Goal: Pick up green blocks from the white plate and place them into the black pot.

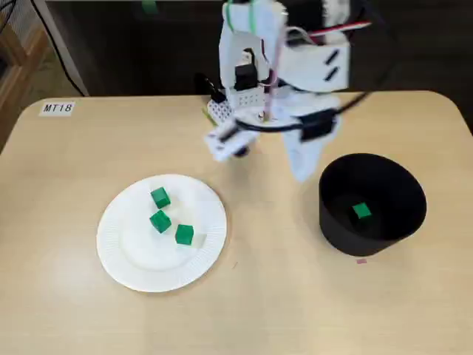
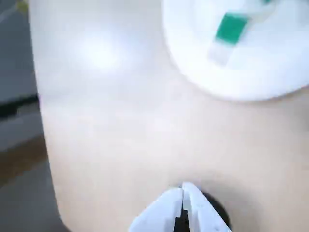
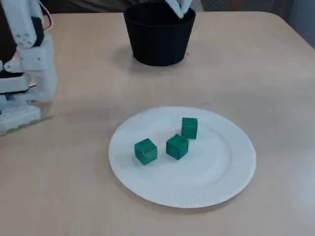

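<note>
At the far upper left of a fixed view a small MT18 label (image 1: 58, 108) is stuck to the tan table (image 1: 259, 310). Just right of it and lower, left of centre, lies the white paper plate (image 1: 122, 251) with three green blocks (image 1: 160, 221) clustered in its upper middle, close together but, as far as I can see, not stacked. Moving right, the arm (image 1: 255, 66) rises from the top centre of the frame and leans out over the table, its gripper (image 1: 301, 171) pointing down in the gap between plate and pot, nearer the pot's upper left rim and well apart from the plate. At the right stands the black pot (image 1: 399, 222), and one green block (image 1: 361, 211) lies on its floor. So I'd judge the job about a quarter done: one block delivered, three left to fetch. In the wrist view the two white fingertips at the bottom edge are pressed together with nothing between them, so the gripper is clenched and empty; the plate fills that view's upper right corner with one blurred green block on it. From the look of it, the arm is between trips. To take a block, the jaws will have to part above the plate before they come down.
</note>
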Action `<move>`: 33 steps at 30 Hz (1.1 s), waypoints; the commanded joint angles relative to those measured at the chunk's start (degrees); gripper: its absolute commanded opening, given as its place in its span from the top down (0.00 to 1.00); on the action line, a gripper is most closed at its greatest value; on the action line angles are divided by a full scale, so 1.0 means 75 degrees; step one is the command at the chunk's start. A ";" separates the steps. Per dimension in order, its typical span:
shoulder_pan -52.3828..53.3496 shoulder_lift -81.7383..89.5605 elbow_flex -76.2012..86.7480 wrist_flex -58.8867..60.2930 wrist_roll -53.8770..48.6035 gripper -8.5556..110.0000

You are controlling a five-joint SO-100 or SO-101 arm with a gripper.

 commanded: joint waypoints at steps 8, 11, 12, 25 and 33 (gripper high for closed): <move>0.1887 0.3539 0.6094 -0.4031 -0.0668 0.95; 0.1559 0.2777 0.6199 -0.4324 -0.0422 0.95; 0.1512 0.2449 0.6141 -0.4359 -0.0387 0.95; 0.1852 0.1090 0.5191 -0.3727 -0.0504 0.75; 0.1934 -0.0246 0.3984 -0.2695 -0.0832 0.64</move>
